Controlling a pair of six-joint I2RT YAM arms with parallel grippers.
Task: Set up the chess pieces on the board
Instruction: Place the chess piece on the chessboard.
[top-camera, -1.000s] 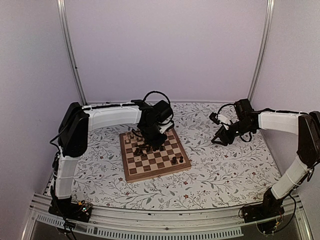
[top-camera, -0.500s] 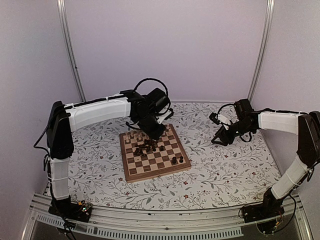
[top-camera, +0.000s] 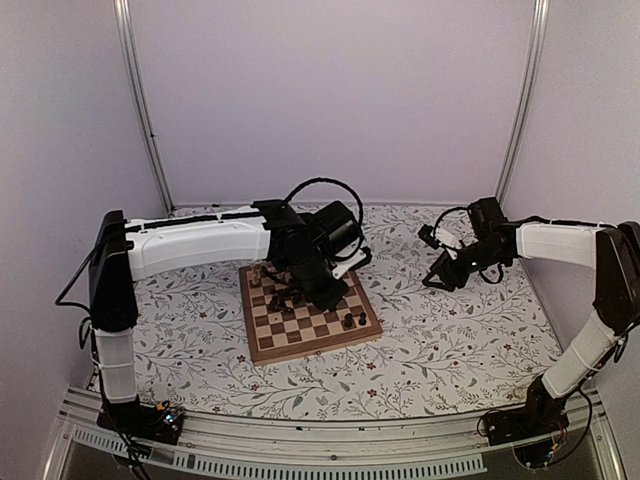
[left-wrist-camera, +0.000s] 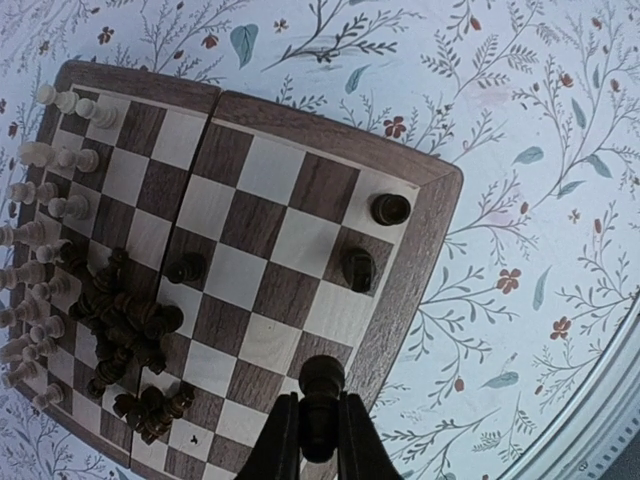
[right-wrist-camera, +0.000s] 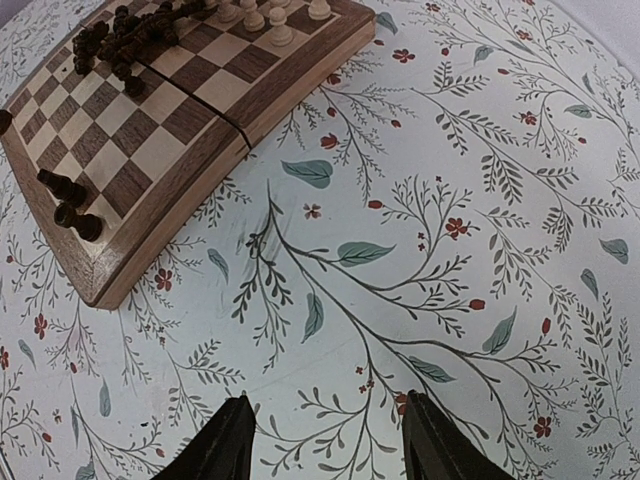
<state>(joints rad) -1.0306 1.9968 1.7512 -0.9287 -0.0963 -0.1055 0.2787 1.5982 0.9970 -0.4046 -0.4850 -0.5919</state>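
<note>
The board (left-wrist-camera: 425, 250) lies under my left gripper (left-wrist-camera: 320, 442), which is shut on a dark chess piece (left-wrist-camera: 322, 380) held above the board's near right edge. Two dark pieces (left-wrist-camera: 390, 209) stand on squares by that corner, and another (left-wrist-camera: 185, 267) stands mid-board. A heap of dark pieces (left-wrist-camera: 125, 330) lies toward the left, with pale pieces (left-wrist-camera: 40, 210) lined along the far rim. From above, the left gripper (top-camera: 330, 295) hangs over the board (top-camera: 320, 345). My right gripper (right-wrist-camera: 325, 440) is open over the floral cover, away from the board (right-wrist-camera: 180, 230).
The floral table cover (top-camera: 450, 340) surrounds the board. The right gripper (top-camera: 435, 280) hovers right of the board. Grey walls and metal posts (top-camera: 520, 100) close in the back and sides. In the right wrist view the two dark pieces (right-wrist-camera: 75, 200) stand near the board's corner.
My left arm lifted off the heap of dark pieces, swung back, then came over the board's right part with a dark piece in its jaws. The right arm stayed still.
</note>
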